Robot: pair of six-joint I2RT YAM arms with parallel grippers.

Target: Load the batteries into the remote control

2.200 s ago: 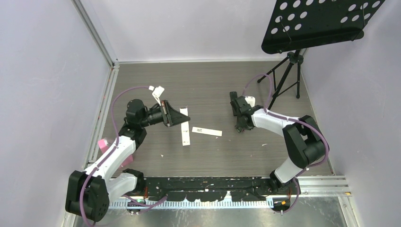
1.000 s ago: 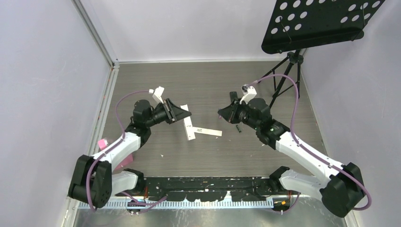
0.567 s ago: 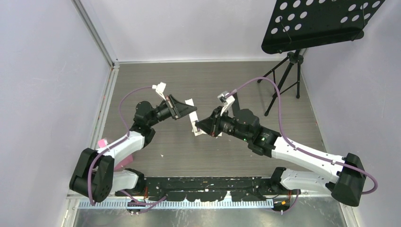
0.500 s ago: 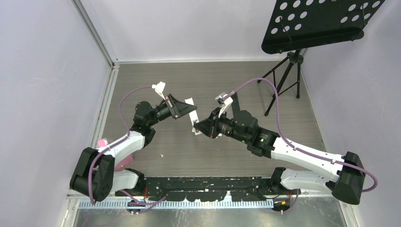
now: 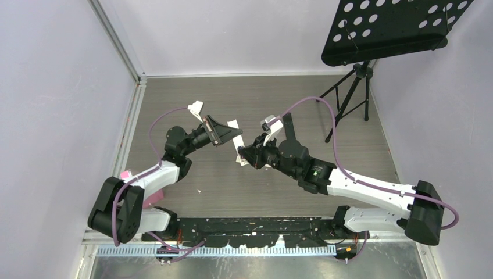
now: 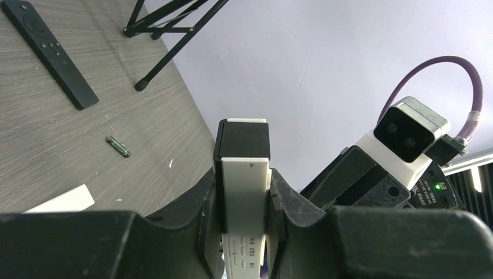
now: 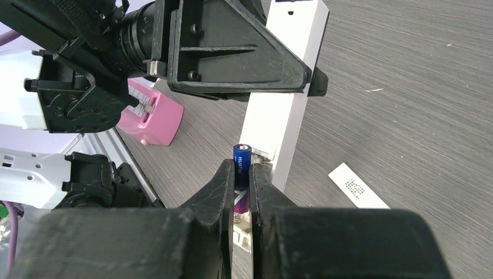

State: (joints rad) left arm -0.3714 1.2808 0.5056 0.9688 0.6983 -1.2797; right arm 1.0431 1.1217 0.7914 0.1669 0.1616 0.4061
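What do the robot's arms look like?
The left arm and right arm are white tubes with chunky black joints. A purple cable loops along each. The left end effector and right end effector are black, with two wedge-shaped fingers. A white camera box sits on each wrist, and a tiny green light glows on the right arm.

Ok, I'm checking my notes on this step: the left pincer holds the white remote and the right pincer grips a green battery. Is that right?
Not quite. The battery in the right pincer is blue, not green, as the right wrist view shows. The rest stands: the left pincer holds the white remote.
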